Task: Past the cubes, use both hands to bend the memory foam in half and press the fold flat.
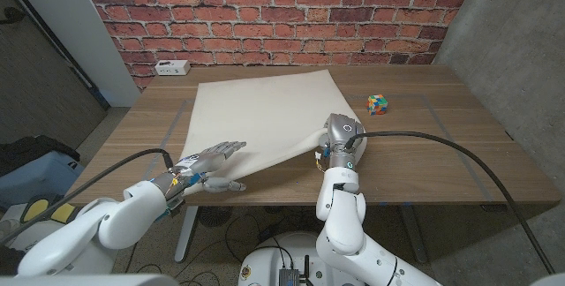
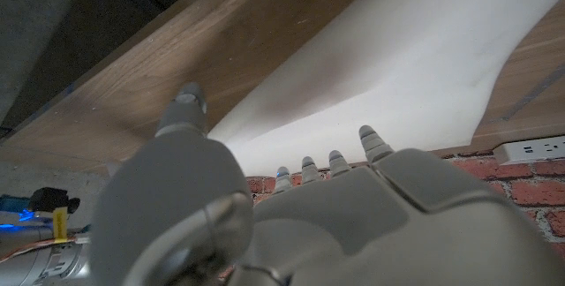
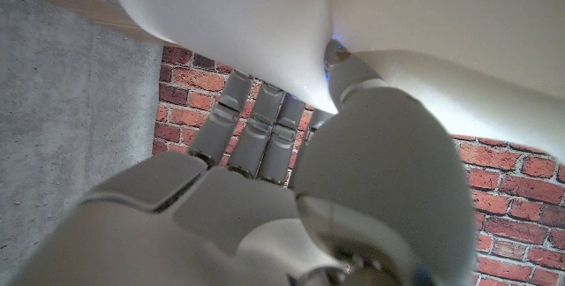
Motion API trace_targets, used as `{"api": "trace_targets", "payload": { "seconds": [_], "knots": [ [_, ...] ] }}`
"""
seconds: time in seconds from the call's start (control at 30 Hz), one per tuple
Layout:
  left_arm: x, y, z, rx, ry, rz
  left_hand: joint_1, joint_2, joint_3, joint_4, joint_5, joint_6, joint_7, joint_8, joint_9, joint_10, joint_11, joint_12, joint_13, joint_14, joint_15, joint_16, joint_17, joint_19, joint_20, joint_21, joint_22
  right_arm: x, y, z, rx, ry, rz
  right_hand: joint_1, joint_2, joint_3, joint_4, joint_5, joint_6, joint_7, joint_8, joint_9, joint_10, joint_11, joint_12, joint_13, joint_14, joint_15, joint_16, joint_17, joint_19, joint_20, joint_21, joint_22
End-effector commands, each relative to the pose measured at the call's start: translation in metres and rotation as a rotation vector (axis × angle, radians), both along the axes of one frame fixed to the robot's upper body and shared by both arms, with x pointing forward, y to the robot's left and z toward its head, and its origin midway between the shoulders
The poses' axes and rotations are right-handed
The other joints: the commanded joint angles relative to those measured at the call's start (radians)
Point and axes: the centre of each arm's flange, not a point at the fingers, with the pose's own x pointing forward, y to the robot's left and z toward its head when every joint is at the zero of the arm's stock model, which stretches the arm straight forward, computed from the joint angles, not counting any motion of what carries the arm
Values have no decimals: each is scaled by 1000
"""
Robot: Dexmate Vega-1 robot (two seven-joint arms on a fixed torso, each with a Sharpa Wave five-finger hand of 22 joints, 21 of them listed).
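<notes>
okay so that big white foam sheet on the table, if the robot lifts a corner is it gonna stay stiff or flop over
Probably floppy: the foam sheet already curls up where the right hand grips its near corner. It likely drapes rather than holds shape. It seems light, since one lifted corner bends while the rest lies flat on the table.

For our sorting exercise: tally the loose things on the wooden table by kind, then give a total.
Memory foam sheet: 1
Multicoloured cube: 1
White power strip: 1
Total: 3
</notes>
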Motion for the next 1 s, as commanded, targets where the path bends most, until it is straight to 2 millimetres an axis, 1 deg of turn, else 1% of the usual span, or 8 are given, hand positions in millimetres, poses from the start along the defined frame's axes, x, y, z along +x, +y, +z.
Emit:
{"api": "trace_targets", "payload": {
  "seconds": [0.03, 0.17, 0.4, 0.5, 0.6, 0.67, 0.83, 1.0],
  "knots": [
    [7, 0, -4, 82, -54, 161, 131, 87, 85, -13, -47, -160, 16, 7, 3, -87, 0, 10, 1, -54, -2, 6, 1, 33, -4, 13, 0, -5, -1, 7, 28, -38, 24, -7, 3, 14, 0, 7, 143, 132, 1, 7, 117, 63, 127, 422, 56, -56, 5, 928, -1, 6, 12, 1],
    [10, 4, -6, 87, -130, 226, 334, 96, 216, -21, -23, -69, 8, 28, 2, 15, -19, 41, -1, 39, -31, 16, -1, 121, -48, 40, 6, -6, -4, 8, 17, -38, 29, -12, 2, 21, 0, 10, 142, 131, -1, 10, 117, 61, 128, 423, 56, -55, 5, 938, -2, 5, 17, 0],
    [5, 6, 0, 71, -277, 272, 537, 111, 271, -1, -66, 207, 32, 63, 3, 284, -54, 100, -5, 309, -161, 33, 1, 279, -105, 131, 37, -8, -13, 6, -13, -7, 35, -21, 2, 36, 2, 13, 137, 130, -5, 17, 103, 60, 132, 438, 43, -58, 0, 953, -17, 1, 22, -1],
    [3, 7, 5, 68, -297, 288, 514, 130, 296, 74, -109, 351, 45, 87, 6, 441, -69, 138, -3, 470, -183, 66, 8, 384, -120, 212, 62, -9, -19, 5, -39, 11, 40, -33, 6, 48, 7, 13, 123, 119, -11, 23, 75, 57, 125, 443, 27, -64, -8, 960, -33, -3, 25, -2],
    [3, 9, 11, 47, -285, 275, 427, 128, 323, 196, -105, 494, 79, 109, 13, 571, -78, 156, 0, 616, -198, 82, 8, 476, -122, 297, 81, -12, -26, 3, -62, 31, 49, -47, 11, 57, 13, 10, 102, 107, -20, 29, 55, 50, 123, 450, 9, -67, -18, 964, -58, -7, 25, -3],
    [2, 11, 15, 32, -285, 274, 394, 125, 340, 237, -96, 569, 86, 123, 17, 654, -92, 170, 2, 687, -206, 88, 6, 507, -124, 333, 84, -14, -30, 1, -78, 37, 48, -54, 9, 66, 11, 4, 86, 95, -25, 35, 34, 46, 118, 454, 3, -71, -42, 941, -73, -10, 28, -3],
    [1, 20, 26, -40, -230, 228, 330, 119, 371, 298, -80, 726, 96, 152, 28, 819, -109, 198, 8, 859, -228, 104, 3, 536, -136, 386, 74, -19, -41, -2, -117, 75, 62, -74, 18, 67, 17, -25, 50, 70, -32, 51, -15, 32, 107, 466, -34, -81, -87, 901, -114, -15, 31, -5],
    [1, 26, 37, -97, -146, 170, 291, 114, 383, 315, -74, 815, 100, 167, 35, 908, -119, 210, 11, 951, -247, 104, 1, 570, -152, 422, 60, -24, -49, -3, -180, 140, 89, -90, 49, 36, 29, -34, 7, 53, -35, 72, -66, 18, 89, 472, -88, -103, -118, 851, -156, -26, 36, -6]
  ]
}}
